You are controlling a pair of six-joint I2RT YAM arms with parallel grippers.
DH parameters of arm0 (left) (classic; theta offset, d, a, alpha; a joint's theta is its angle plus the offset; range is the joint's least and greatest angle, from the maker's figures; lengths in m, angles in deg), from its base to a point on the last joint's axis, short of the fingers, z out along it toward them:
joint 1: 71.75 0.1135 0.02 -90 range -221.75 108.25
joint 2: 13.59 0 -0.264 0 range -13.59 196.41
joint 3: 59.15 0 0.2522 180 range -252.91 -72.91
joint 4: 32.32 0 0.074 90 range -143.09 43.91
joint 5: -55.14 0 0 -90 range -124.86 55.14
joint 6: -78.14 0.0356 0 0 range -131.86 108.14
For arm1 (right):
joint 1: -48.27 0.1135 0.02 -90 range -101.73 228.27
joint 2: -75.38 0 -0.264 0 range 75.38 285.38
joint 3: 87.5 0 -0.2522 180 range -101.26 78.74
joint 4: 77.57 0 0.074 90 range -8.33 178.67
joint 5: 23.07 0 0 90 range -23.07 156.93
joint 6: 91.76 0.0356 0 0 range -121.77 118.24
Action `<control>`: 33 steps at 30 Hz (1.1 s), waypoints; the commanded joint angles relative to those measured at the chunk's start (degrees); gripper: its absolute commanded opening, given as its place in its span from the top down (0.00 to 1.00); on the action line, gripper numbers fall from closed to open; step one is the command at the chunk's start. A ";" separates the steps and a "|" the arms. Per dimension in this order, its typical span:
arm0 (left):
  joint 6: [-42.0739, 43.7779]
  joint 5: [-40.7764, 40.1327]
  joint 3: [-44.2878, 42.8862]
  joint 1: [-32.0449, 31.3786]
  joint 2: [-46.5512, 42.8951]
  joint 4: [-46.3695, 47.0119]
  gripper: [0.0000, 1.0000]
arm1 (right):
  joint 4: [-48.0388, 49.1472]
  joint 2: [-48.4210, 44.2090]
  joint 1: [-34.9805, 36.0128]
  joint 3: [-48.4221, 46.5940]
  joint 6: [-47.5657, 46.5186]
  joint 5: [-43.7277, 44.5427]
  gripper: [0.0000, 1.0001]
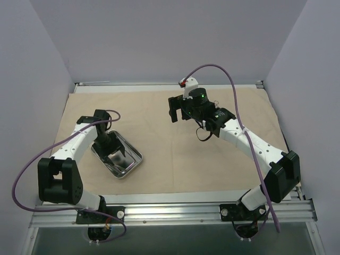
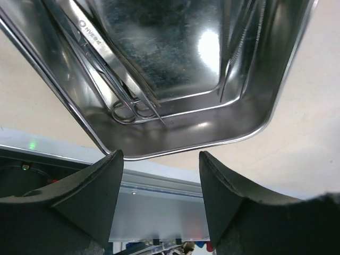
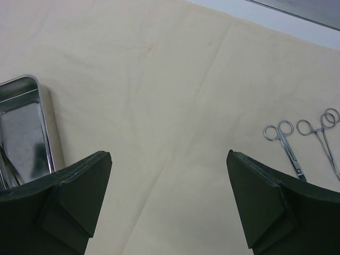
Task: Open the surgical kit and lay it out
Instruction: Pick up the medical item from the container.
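The beige cloth wrap [image 1: 159, 164] lies spread flat over the table. The shiny steel tray [image 1: 137, 155] sits on its left part. My left gripper [image 1: 120, 157] hangs open and empty over the tray. In the left wrist view it [image 2: 162, 159] is just past the tray's rim [image 2: 175, 150]. Ring-handled scissors [image 2: 130, 110] and tweezers [image 2: 239, 48] lie inside the tray. My right gripper [image 1: 179, 116] is open and empty above the cloth at the back middle. The right wrist view shows it [image 3: 170, 159] over bare cloth [image 3: 159, 79], the tray [image 3: 45, 122] at left, and two ring-handled forceps [image 3: 287, 143] on the cloth at right.
An aluminium rail [image 1: 170, 210] runs along the near table edge and also shows in the left wrist view [image 2: 159, 191]. Grey walls close in the left, right and back. A purple cable [image 1: 234, 90] loops above the right arm, another [image 1: 32, 164] beside the left arm.
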 commanded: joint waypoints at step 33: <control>-17.75 -4.19 2.78 -1.52 14.37 8.14 0.72 | -2.14 -2.65 0.38 1.52 -5.07 2.46 0.04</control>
